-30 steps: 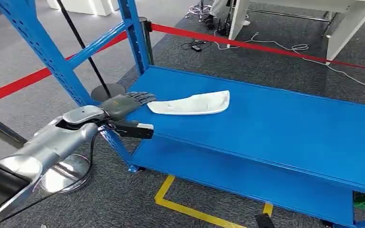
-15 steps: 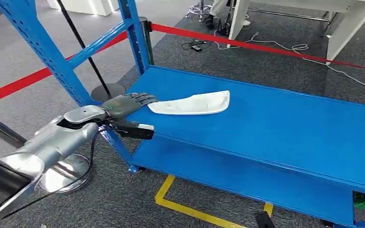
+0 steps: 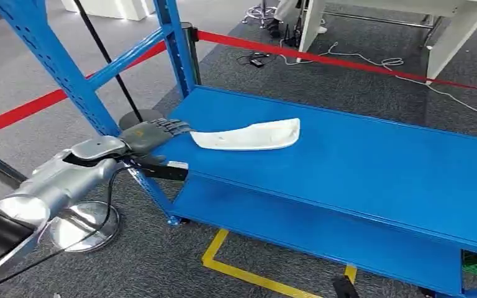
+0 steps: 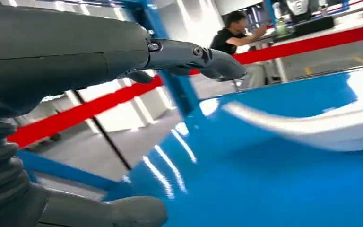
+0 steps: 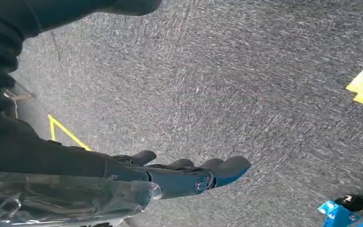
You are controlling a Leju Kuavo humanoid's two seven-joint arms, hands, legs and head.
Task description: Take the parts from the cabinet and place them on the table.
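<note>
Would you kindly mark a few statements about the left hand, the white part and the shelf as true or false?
1. The white part lies on the blue shelf. True.
2. The left hand grips the white part. False: its fingers are spread at the part's near end and hold nothing.
3. The right hand holds a white part. False: it hangs open above the grey carpet.
4. A red barrier tape runs behind the shelf. True.
</note>
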